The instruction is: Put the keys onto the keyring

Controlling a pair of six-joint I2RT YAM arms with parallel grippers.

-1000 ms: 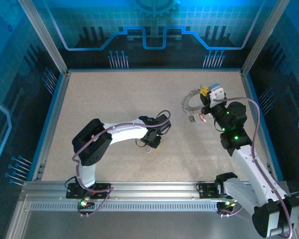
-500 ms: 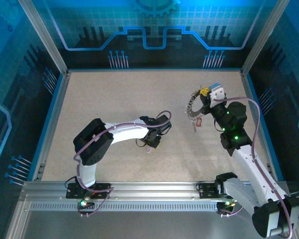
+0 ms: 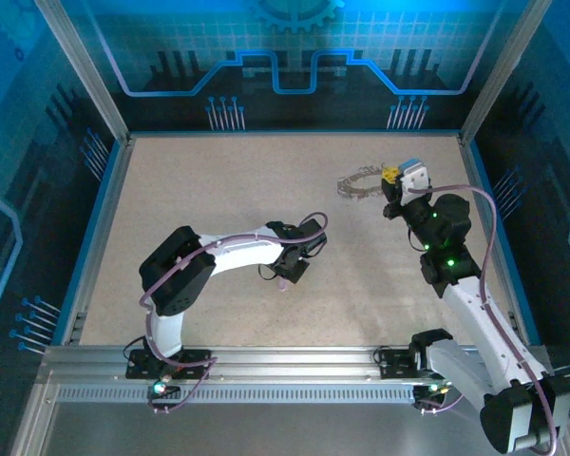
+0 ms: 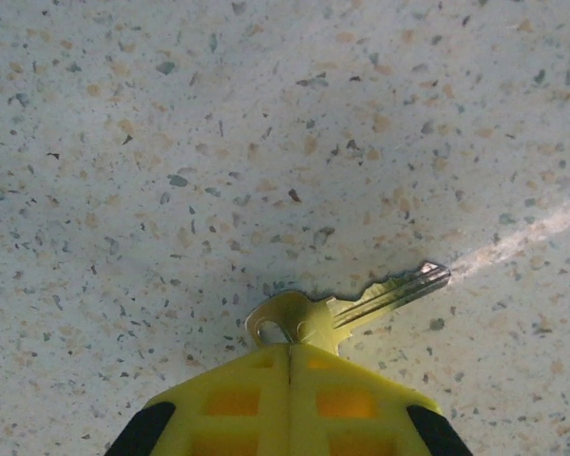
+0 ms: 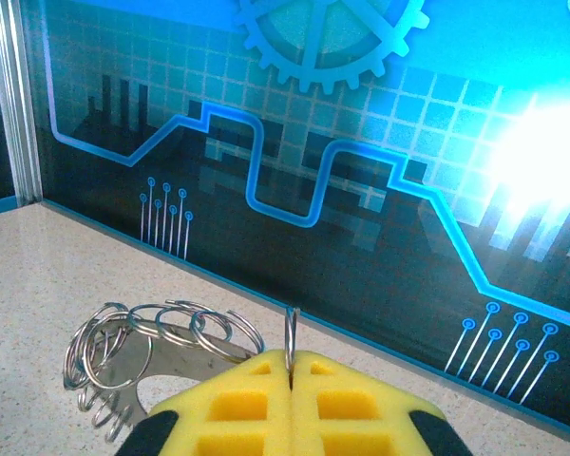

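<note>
Looking down from the top camera, the keyring bunch (image 3: 359, 180) has changed most. A second ago it was a rough open circle beside the right fingers (image 3: 388, 182), with a red-headed piece dangling below it. Half a second ago it hung as a narrow upright cluster. Now it stretches out as a flattened grey arc to the left of those fingers, nearer the back wall (image 3: 285, 57). The right arm itself has hardly shifted. The left arm also keeps its place, with the left fingers (image 3: 286, 277) down near the middle of the tabletop (image 3: 199, 190).

In the left wrist view, the left fingers (image 4: 290, 366) are pressed fully together on the rounded head of a single brass-toned key (image 4: 361, 304). The key lies flat on the tabletop (image 4: 218, 142) with its blade pointing right.

In the right wrist view, the right fingers (image 5: 291, 375) are likewise closed tight, pinching one thin ring that stands edge-on between them. The rest of the keyring bunch (image 5: 152, 342), overlapping wire rings around a flat metal piece, fans out to their left.

The tabletop is pale, speckled beige stone-look. Blue walls printed with a gear and circuit lines enclose it, set in aluminium frame posts (image 3: 76, 66), and a slotted rail (image 3: 285, 366) runs along the near edge.
</note>
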